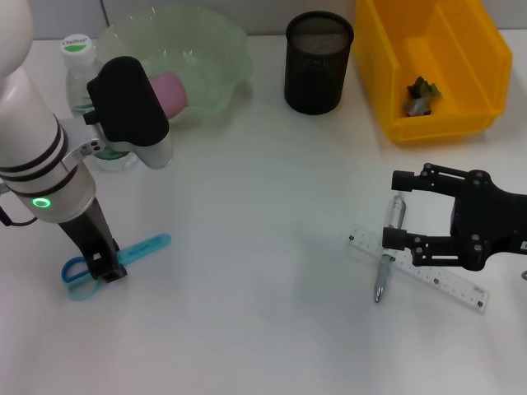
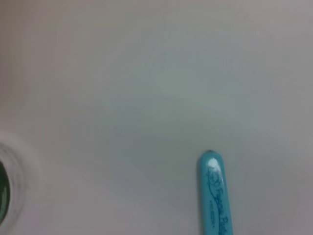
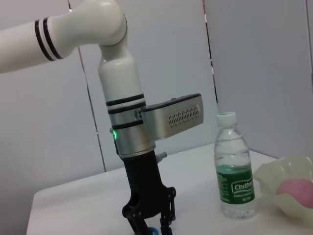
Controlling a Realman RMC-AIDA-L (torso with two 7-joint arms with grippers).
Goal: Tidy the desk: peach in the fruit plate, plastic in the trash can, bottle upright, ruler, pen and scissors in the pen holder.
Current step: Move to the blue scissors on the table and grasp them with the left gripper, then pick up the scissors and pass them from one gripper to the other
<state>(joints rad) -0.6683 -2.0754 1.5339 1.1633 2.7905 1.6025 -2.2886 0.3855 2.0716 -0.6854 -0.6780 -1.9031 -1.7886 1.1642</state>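
The blue scissors (image 1: 140,248) lie flat at the front left, their tip (image 2: 213,196) close in the left wrist view. My left gripper (image 1: 108,268) (image 3: 152,223) is down on their middle, closed on them, one finger on each side. At the right, my right gripper (image 1: 395,209) is well above the table and open; the pen (image 1: 384,276) lies across the clear ruler (image 1: 428,276). The pink peach (image 1: 171,92) sits in the green fruit plate (image 1: 216,51). The bottle (image 1: 76,70) (image 3: 234,171) stands upright. The black mesh pen holder (image 1: 319,62) is at the back.
A yellow bin (image 1: 412,123) at the back right holds a crumpled piece of plastic (image 1: 422,95). The white table (image 1: 263,247) stretches bare between the two arms.
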